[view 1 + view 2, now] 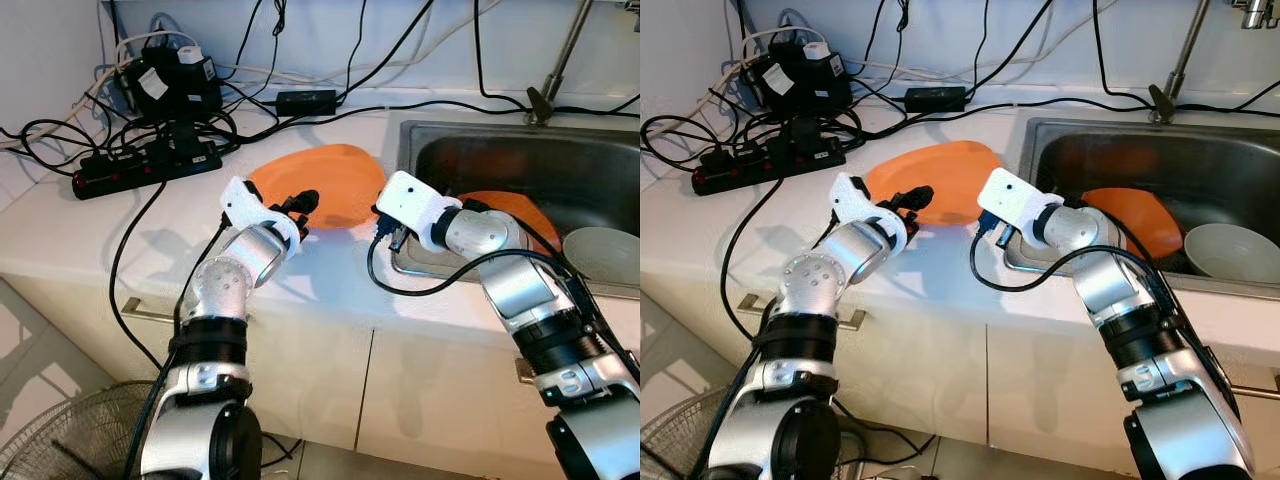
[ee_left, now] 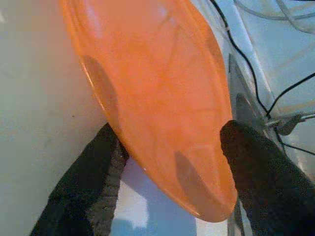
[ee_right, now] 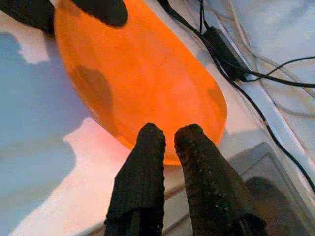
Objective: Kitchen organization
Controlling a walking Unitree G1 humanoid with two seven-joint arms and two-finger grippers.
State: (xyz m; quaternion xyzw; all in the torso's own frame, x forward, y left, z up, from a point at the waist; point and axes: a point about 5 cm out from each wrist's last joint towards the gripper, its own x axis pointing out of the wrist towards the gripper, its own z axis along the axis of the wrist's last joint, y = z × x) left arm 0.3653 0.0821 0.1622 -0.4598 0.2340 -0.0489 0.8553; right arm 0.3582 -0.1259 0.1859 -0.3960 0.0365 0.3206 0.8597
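Note:
An orange plate (image 1: 325,180) lies on the white counter (image 1: 120,240), just left of the sink. My left gripper (image 1: 300,205) is at the plate's front-left rim. It stands open, one finger over the plate's face and the other outside the rim (image 2: 88,187). My right gripper (image 3: 170,135) is at the plate's right rim, beside the sink's edge. Its fingers are shut side by side with nothing between them, and their tips touch or nearly touch the rim. In the eye views its white wrist housing (image 1: 405,200) hides those fingers.
The steel sink (image 1: 520,150) holds a second orange plate (image 1: 515,215) and a pale bowl (image 1: 600,255). A power strip (image 1: 150,165), adapters and tangled black cables crowd the counter's back left. A faucet (image 1: 560,50) rises behind the sink. A fan (image 1: 70,440) stands on the floor.

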